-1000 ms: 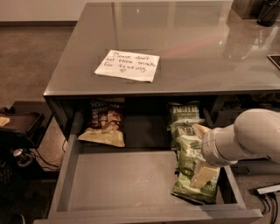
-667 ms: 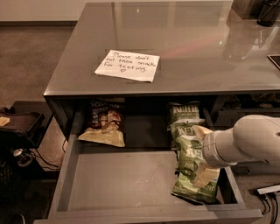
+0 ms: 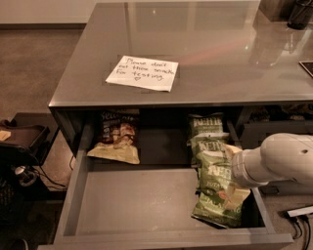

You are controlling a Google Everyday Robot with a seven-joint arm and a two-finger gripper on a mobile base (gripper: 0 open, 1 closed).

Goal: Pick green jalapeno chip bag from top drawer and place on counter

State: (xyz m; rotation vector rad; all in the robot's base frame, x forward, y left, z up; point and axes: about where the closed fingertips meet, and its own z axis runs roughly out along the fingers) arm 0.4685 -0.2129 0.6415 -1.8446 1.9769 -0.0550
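Three olive-green jalapeno chip bags lie overlapping along the right side of the open top drawer (image 3: 137,205): one at the back (image 3: 205,125), one in the middle (image 3: 209,146) and the nearest (image 3: 219,193). My gripper (image 3: 234,168) comes in from the right on a thick white arm (image 3: 283,158). It sits against the right edge of the nearest bag, low in the drawer. The counter (image 3: 220,53) spreads glossy and grey above the drawer.
A dark brown-and-tan snack bag (image 3: 116,137) lies at the drawer's back left. A handwritten paper note (image 3: 143,72) rests on the counter near its front edge. A dark object (image 3: 299,13) stands at the counter's far right corner. Cables and a dark bag (image 3: 22,146) are on the floor at left.
The white arm has shifted slightly to the right and down at the green bags. The bags and the drawer have not visibly moved.
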